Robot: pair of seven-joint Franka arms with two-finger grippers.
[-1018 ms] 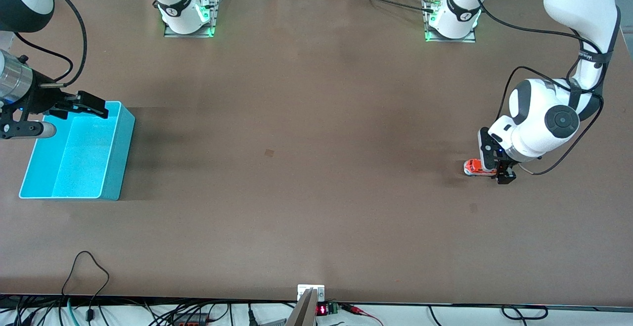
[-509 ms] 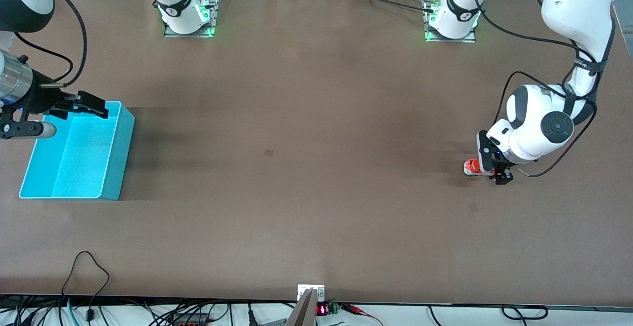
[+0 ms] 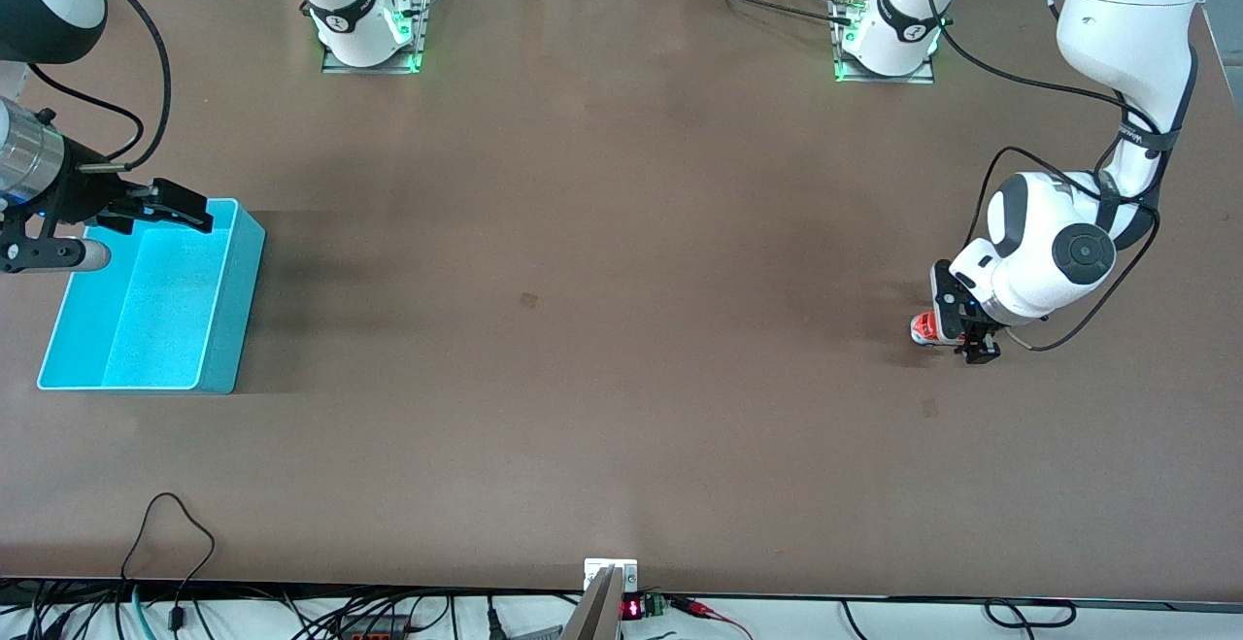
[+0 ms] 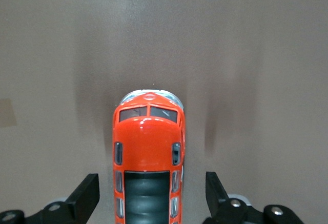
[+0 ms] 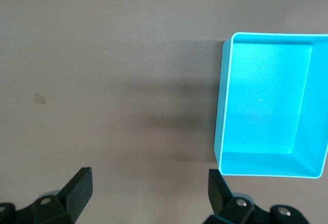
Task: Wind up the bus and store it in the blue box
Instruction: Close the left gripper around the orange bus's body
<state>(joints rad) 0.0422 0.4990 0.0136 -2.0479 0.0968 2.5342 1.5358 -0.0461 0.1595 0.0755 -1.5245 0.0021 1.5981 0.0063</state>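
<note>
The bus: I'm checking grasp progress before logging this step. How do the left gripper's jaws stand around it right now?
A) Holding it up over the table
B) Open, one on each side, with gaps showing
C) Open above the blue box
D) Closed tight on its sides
B: in the left wrist view the bus sits on the table between the left gripper, whose jaws are spread with bare table visible on both sides.

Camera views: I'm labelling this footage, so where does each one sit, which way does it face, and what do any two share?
Front view: high, across the table, facing both arm bases; shows both arms, the bus, the blue box.
Left wrist view: on the left arm, looking down at the bus between the open left gripper.
Right wrist view: on the right arm, looking down at the blue box; open right gripper shows.
Shared: the front view shares the bus with the left wrist view.
</note>
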